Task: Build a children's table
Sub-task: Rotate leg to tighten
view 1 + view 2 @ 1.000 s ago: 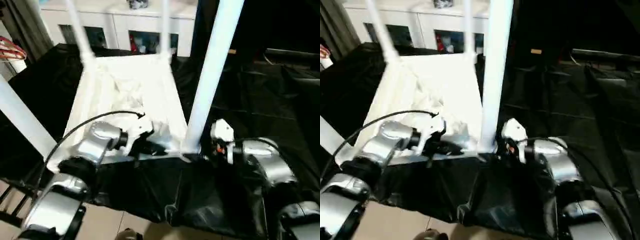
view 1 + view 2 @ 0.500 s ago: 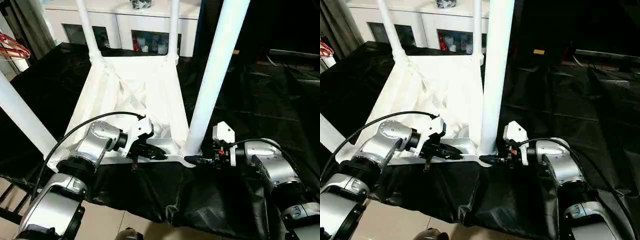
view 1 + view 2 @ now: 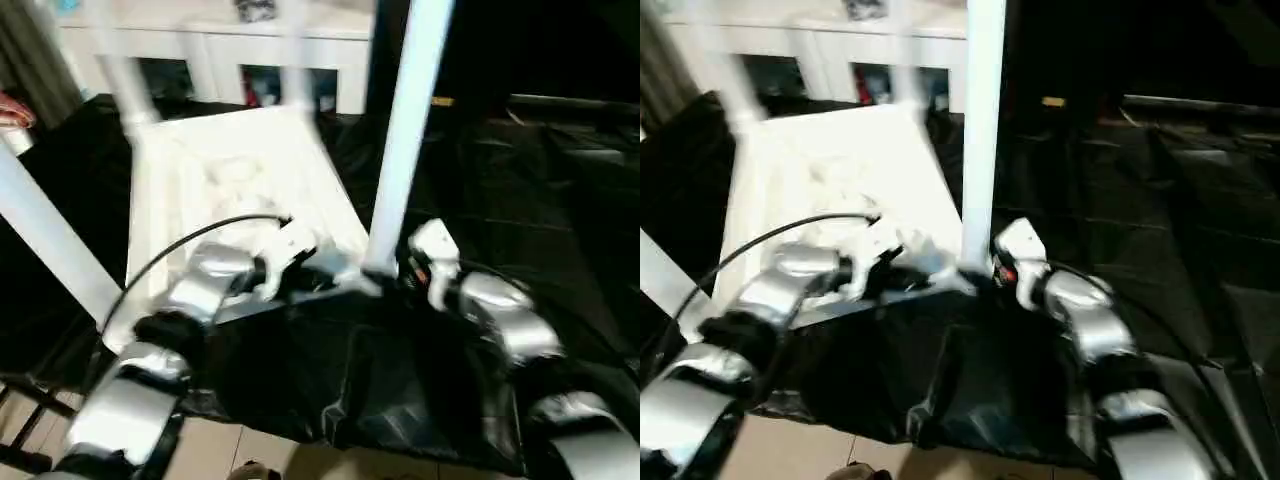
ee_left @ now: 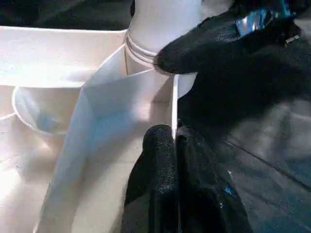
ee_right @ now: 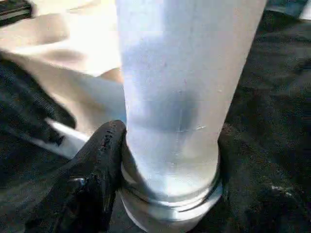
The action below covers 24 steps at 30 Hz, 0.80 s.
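The children's table lies upside down on black cloth, its white top (image 3: 230,180) ribbed side up and its legs pointing up. My left gripper (image 4: 174,145) is shut on the thin near rim (image 4: 174,104) of the top, beside the near right corner socket. My right gripper (image 3: 388,276) sits at the base of the near right leg (image 3: 400,150). In the right wrist view one black finger (image 5: 97,170) presses against that leg (image 5: 175,97) just above its ringed foot; the other finger is on its right side. Another leg (image 3: 50,240) rises at the near left.
Black cloth (image 3: 520,200) covers the surface around the table, wrinkled at my right. A white cabinet with glass doors (image 3: 230,50) stands behind. Two far legs (image 3: 125,80) rise blurred at the back. Bare floor (image 3: 230,450) runs along the near edge.
The whole picture has shifted with the camera. My right gripper has moved in from just short of the leg's foot to sit against it. The left gripper keeps its hold on the rim.
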Motion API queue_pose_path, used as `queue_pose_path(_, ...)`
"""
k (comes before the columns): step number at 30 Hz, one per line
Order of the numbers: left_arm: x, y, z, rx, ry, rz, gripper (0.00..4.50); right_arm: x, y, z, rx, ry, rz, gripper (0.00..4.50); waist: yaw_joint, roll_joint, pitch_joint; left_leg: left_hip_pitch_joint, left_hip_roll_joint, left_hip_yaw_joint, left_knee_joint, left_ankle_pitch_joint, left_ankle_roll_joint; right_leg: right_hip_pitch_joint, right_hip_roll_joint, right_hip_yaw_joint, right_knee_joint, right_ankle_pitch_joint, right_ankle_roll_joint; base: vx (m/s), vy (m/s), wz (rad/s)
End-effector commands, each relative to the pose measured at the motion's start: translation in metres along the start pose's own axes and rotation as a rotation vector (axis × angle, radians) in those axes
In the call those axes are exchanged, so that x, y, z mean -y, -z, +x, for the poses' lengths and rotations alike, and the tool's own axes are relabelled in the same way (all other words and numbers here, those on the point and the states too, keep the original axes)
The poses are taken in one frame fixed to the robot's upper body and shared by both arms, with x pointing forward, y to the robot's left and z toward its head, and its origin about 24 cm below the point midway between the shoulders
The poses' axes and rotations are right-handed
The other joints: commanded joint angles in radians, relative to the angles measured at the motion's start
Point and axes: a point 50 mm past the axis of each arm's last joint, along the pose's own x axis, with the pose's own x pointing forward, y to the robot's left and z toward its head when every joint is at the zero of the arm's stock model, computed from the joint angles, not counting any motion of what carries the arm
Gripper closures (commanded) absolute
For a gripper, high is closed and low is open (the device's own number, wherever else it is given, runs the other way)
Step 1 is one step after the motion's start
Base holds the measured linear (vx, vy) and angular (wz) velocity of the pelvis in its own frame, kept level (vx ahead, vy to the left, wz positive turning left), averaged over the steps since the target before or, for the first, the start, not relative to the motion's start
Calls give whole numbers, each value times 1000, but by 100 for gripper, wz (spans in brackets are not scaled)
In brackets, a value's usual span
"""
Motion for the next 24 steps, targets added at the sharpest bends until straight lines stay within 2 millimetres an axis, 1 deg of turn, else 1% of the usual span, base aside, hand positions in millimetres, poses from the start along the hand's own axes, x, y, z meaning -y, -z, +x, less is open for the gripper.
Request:
queue_pose_path(1,-6,-31,6,84,-74,49,450,-9,15,7,-94,50,0,187,0,-17,-72,17,42,-23,-69,-170,59,50,-63,41,-69,-197,-244,0,0,0)
queue_pose_path(3,-2,-38,16,99,-97,43,450,-11,14,15,-98,116,-10,187,-1,-14,-73,20,42,-23,-69,-176,52,48,-64,41,-71,-208,-243,0,0,0)
queue_pose_path(4,0,-40,19,106,-98,42,450,-12,12,18,-91,124,-21,187,-1,-15,-72,20,41,-22,-70,-183,51,49,-64,41,-73,-214,-240,0,0,0)
queue_pose_path(6,2,-42,23,113,-96,42,450,-14,9,21,-75,133,-32,187,0,-15,-72,18,41,-23,-70,-180,52,50,-65,41,-73,-210,-236,0,0,0)
queue_pose_path(7,3,-43,24,117,-86,45,450,-13,6,21,-48,134,-11,152,0,-12,-73,19,41,-23,-69,-178,52,50,-65,41,-72,-202,-237,0,0,0)
queue_pose_path(8,4,-44,24,119,-73,50,450,-11,3,21,-22,135,17,132,0,-10,-74,18,41,-23,-68,-174,60,52,-64,41,-70,-178,-240,0,0,0)
queue_pose_path(9,3,-43,21,121,-61,56,450,-8,0,19,-6,126,36,123,1,-11,-77,17,41,-23,-67,-162,72,55,-64,42,-66,-141,-249,0,0,0)
queue_pose_path(10,2,-42,20,124,-53,59,450,-6,0,17,-1,119,38,120,2,-11,-78,15,41,-22,-65,-139,86,56,-63,41,-61,-99,-260,0,0,0)
queue_pose_path(11,2,-42,18,129,-45,61,450,-4,0,16,-1,114,33,120,2,-11,-79,15,41,-22,-64,-131,93,56,-63,40,-59,-83,-266,0,0,0)
queue_pose_path(12,0,-40,14,134,-30,58,450,-1,-1,13,-2,91,3,90,3,-11,-81,14,42,-22,-62,-115,105,57,-62,39,-55,-52,-276,0,0,0)
queue_pose_path(14,0,-39,12,134,-26,58,450,0,-1,11,-4,81,-8,82,5,-11,-82,13,42,-20,-59,-96,119,58,-61,37,-50,-20,-288,0,0,0)
queue_pose_path(16,-1,-37,9,135,-7,64,450,0,0,9,-7,44,-24,72,7,-11,-82,14,43,-19,-57,-101,130,58,-62,36,-49,-12,-298,0,0,0)
queue_pose_path(18,-1,-32,1,139,45,69,450,-1,1,2,-5,-65,-55,72,9,-12,-80,12,44,-18,-57,-113,132,58,-63,36,-52,-29,-298,0,0,0)
queue_pose_path(19,-1,-30,-2,140,68,75,450,-2,1,-2,0,-119,-67,72,11,-12,-80,13,43,-17,-56,-119,134,58,-62,35,-51,-35,-298,0,0,0)
queue_pose_path(20,-1,-30,-3,140,73,76,450,-3,1,-2,1,-130,-69,72,16,-12,-79,14,47,-18,-57,-126,135,57,-64,36,-53,-47,-295,0,0,0)
queue_pose_path(21,0,-28,-7,138,109,84,450,-4,1,-7,8,-196,-79,72,18,-10,-79,15,48,-18,-58,-129,133,55,-63,36,-52,-50,-295,0,0,0)
queue_pose_path(23,1,-26,-12,134,160,95,450,-6,1,-13,13,-277,-89,72,23,-11,-78,16,50,-18,-59,-141,132,55,-62,37,-53,-62,-291,0,0,0)
queue_pose_path(24,1,-26,-12,134,160,95,450,-6,1,-13,13,-277,-89,72,25,-11,-78,17,51,-17,-59,-144,130,54,-63,38,-52,-67,-293,0,0,0)
